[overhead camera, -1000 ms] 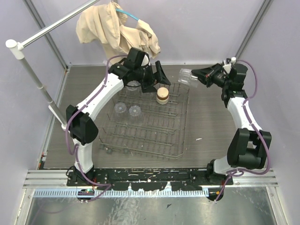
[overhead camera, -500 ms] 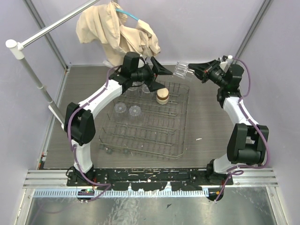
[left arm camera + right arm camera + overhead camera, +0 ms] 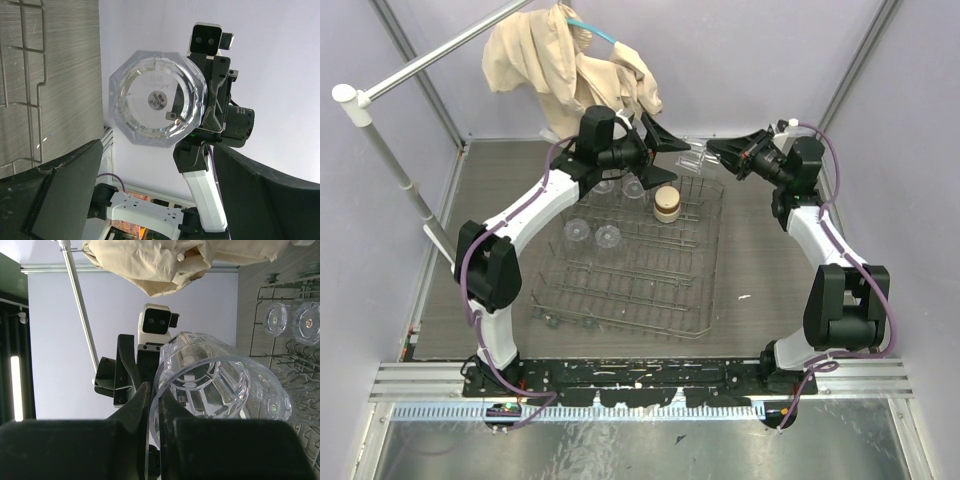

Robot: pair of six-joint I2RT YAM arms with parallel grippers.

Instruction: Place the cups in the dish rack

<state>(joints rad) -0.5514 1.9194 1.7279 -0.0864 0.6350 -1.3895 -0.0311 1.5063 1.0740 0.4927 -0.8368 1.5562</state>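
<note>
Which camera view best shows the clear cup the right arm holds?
Right wrist: the clear cup looms large, rim pinched by the fingers. Left wrist shows only its base; top view shows it tiny.

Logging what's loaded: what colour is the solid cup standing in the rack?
The cup is tan-brown, best seen in the top view.

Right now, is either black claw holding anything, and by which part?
The right gripper pinches a small clear faceted tumbler by its rim, one finger inside the mouth, one outside. The left gripper is open and empty.
</note>
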